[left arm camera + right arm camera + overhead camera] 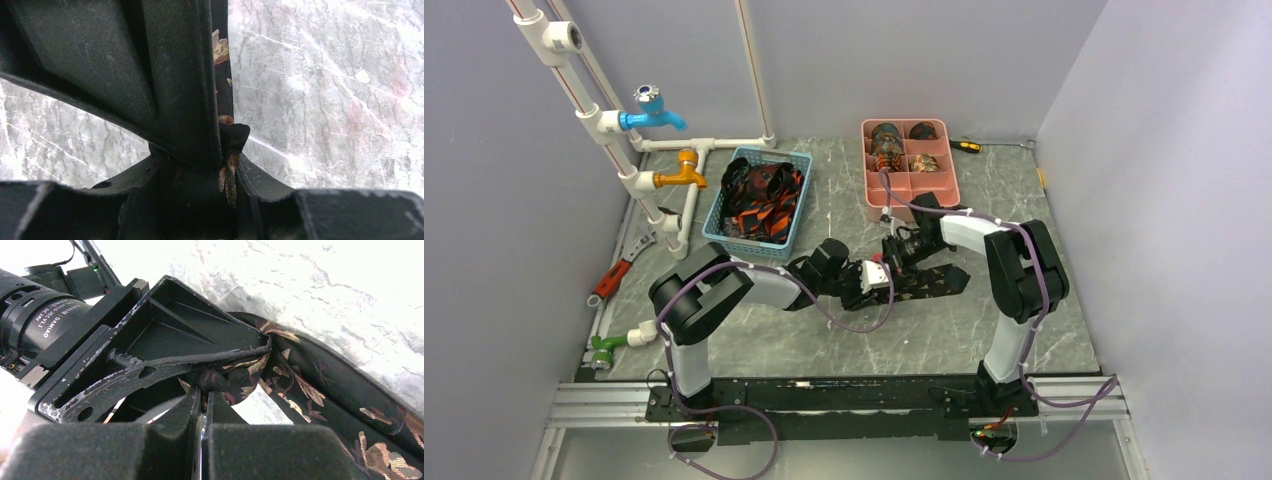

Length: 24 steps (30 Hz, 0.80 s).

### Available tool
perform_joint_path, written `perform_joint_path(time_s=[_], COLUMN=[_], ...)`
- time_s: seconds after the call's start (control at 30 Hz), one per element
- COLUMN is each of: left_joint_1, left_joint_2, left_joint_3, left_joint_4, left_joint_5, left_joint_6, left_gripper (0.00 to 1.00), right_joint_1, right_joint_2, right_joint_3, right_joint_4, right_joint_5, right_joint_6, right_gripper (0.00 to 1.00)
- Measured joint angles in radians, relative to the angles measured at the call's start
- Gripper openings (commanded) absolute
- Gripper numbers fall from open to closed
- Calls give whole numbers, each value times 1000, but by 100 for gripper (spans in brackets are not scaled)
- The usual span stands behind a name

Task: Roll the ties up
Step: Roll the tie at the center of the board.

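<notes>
Grey marbled tabletop (824, 340) is carrying both arms. Right tool (202, 395) is pinching shut on a dark gold-patterned tie (310, 390) lying at centre; left tool (197, 170) is meeting it, grip unclear. At ten o'clock, blue basket (795, 200) is holding loose ties (759, 200); at twelve, pink tray (909, 185) is holding rolled ties (887, 145).

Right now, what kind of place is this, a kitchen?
Probably a robot practice booth, not a kitchen: the left arm and right arm are bolted to a small table with plain walls around it, and the white pipes with coloured taps have no sink.
</notes>
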Motion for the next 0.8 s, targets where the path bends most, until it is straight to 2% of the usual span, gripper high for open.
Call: perform_joint_path(time_s=[0.13, 0.3, 0.43, 0.63, 0.73, 0.8], left_joint_1=[0, 5, 7, 6, 6, 7], left_joint_2=[0, 15, 49, 124, 155, 165], left_joint_3=[5, 16, 32, 101, 131, 140], left_joint_4=[-6, -1, 45, 96, 110, 115], left_joint_5=[6, 48, 85, 118, 133, 137], left_joint_6=[11, 22, 17, -10, -30, -35], left_gripper=[60, 67, 68, 59, 47, 34], right_joint_1=[-14, -59, -110, -148, -145, -145], right_joint_2=[28, 68, 112, 188, 189, 192], right_joint_3=[9, 17, 37, 61, 74, 85], right_joint_4=[-18, -60, -114, -138, -152, -162], right_joint_5=[-21, -48, -39, 17, 34, 43], right_joint_6=[-6, -33, -61, -87, -89, -93], right_gripper=[0, 0, 0, 0, 0, 0])
